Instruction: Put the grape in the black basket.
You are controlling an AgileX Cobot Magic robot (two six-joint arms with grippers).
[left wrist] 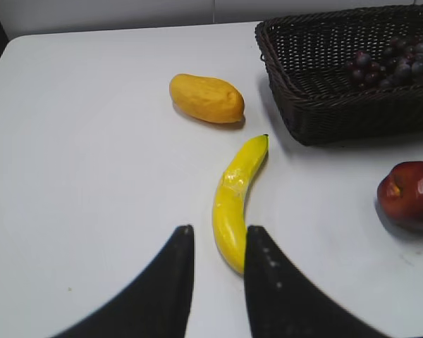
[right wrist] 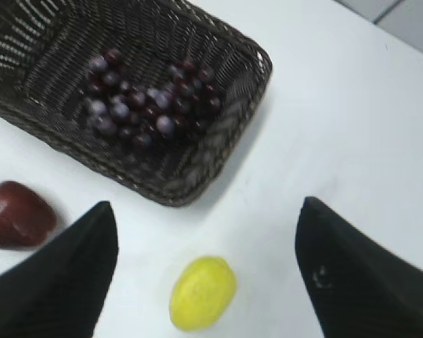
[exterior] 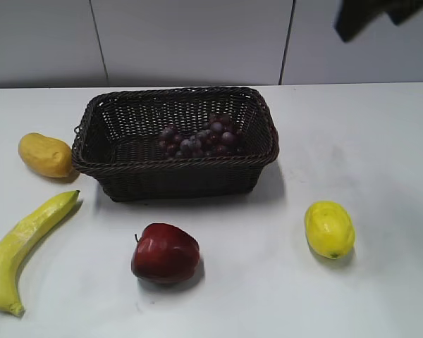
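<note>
A: Right wrist view first: elongated bunch of small dark red-purple grapes (right wrist: 144, 98) lying inside the dark woven wicker basket with the braided rim (right wrist: 218, 172), resting on its floor. Long axis running roughly along the basket's length, tilted a little.

B: And from the right gripper (right wrist: 204, 282)?

A: Ahead of and below it, well apart. Jaws spread wide, nothing between them but white tabletop and a yellow lemon-like fruit (right wrist: 202, 292).

B: Exterior view agreeing?

A: Yes. Bunch toward the basket's right half, close to the near rim. Only a dark piece of the right arm (exterior: 370, 15) showing, high in the upper right corner.

B: Left side?

A: Left gripper (left wrist: 217, 271) over the table, fingers parted by a narrow gap, gripping nothing, with the yellow curved banana (left wrist: 236, 204) just ahead. Basket far off to its right.

B: Nearer arm, then?

A: Right, judging by both wrist views. Placement apparently complete; probably nothing left but pulling clear.
</note>
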